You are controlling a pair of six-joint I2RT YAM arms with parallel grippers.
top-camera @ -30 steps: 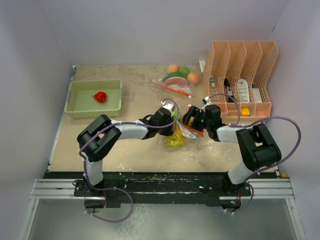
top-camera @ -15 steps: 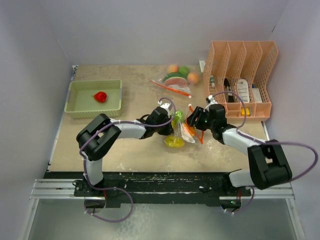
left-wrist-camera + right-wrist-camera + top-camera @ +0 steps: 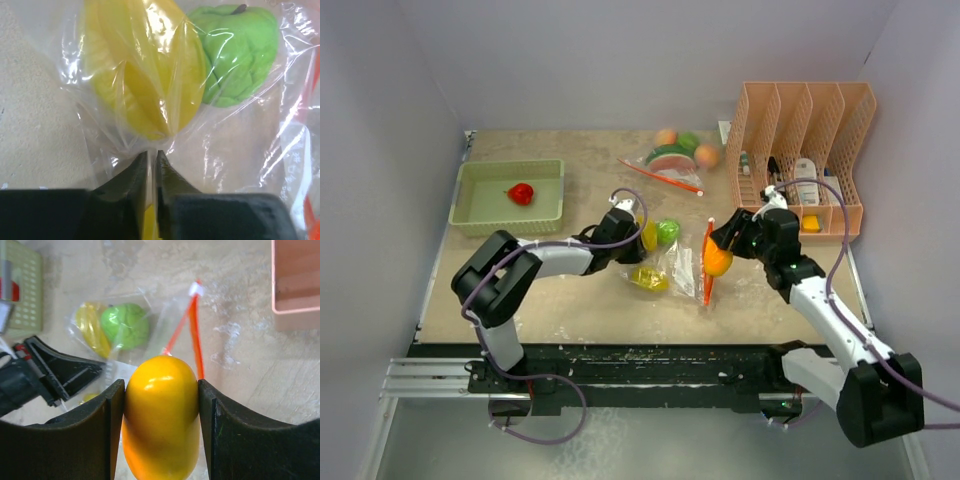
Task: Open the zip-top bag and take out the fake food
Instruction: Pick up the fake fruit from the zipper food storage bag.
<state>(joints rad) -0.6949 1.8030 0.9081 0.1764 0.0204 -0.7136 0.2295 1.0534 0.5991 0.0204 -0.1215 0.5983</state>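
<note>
Both wrist views show left pincer [image 3: 150,154] pinching bag [image 3: 227,150].

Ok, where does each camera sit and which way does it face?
Top external: above and behind the bases, looking down on the tan table; left arm and right arm show.
Left wrist: looks past the shut left gripper at a clear zip-top bag holding a ridged yellow toy fruit and green toy apple.
Right wrist: looks down past the right gripper, clamped on a glossy orange toy fruit.
Shared: all see that bag.
</note>
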